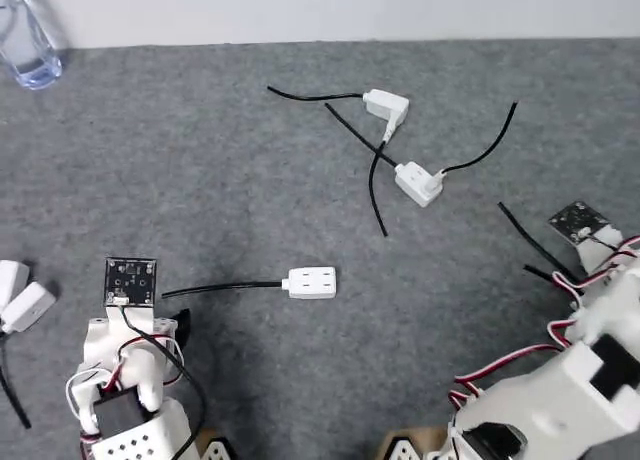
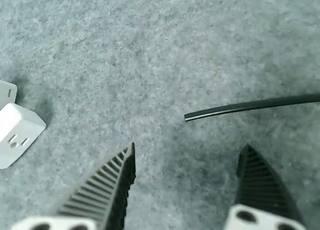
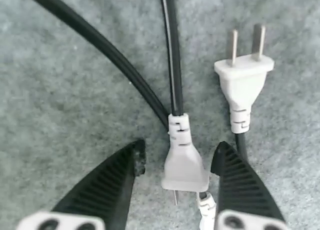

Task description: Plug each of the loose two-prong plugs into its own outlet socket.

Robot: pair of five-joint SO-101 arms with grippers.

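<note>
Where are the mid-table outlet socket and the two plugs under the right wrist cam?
outlet socket (image 1: 312,282): high view, centre of its white face.
plug with one prong showing (image 3: 184,165): right wrist view, middle of its body.
plug with both prongs showing (image 3: 244,82): right wrist view, body behind the prongs.

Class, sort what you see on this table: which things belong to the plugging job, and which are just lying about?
Job: plug showing both prongs; plug beside it; middle socket; farthest socket; next-farthest socket; left-edge socket.
Lying about: clear container.
</note>
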